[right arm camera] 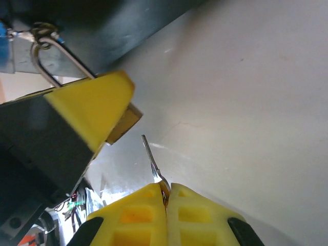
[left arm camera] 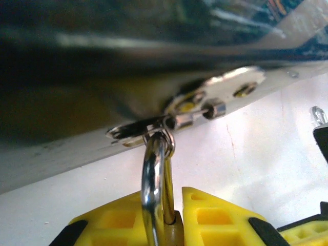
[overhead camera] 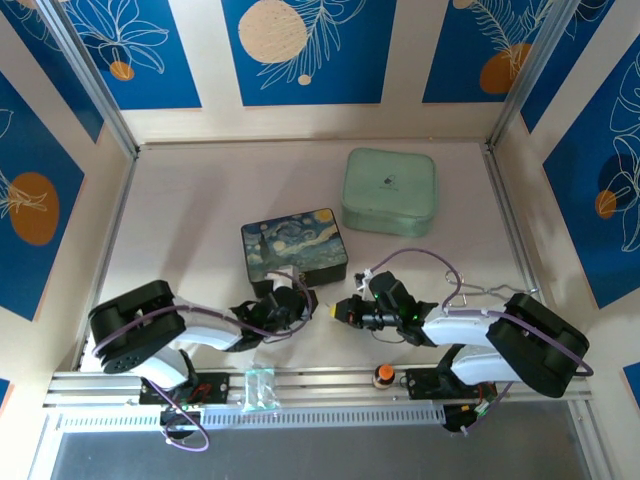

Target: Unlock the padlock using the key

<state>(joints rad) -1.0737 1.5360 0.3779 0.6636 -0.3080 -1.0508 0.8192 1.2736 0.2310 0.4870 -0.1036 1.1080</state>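
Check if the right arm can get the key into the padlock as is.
Probably yes. The right gripper holds the key, tip close to the bare brass end of the padlock, nothing between them. The left gripper clamps the padlock's sides; it crowds the approach but leaves that end uncovered.

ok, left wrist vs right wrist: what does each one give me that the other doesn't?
Left wrist: a close-up of the padlock shackle threaded through the ring of the silver hasp on the dark box.
Right wrist: the key pinched in the right gripper, blade aimed at the padlock's brass bottom, with a gap between them.
Both: the shackle, the box edge, and the left gripper shut on the padlock body.
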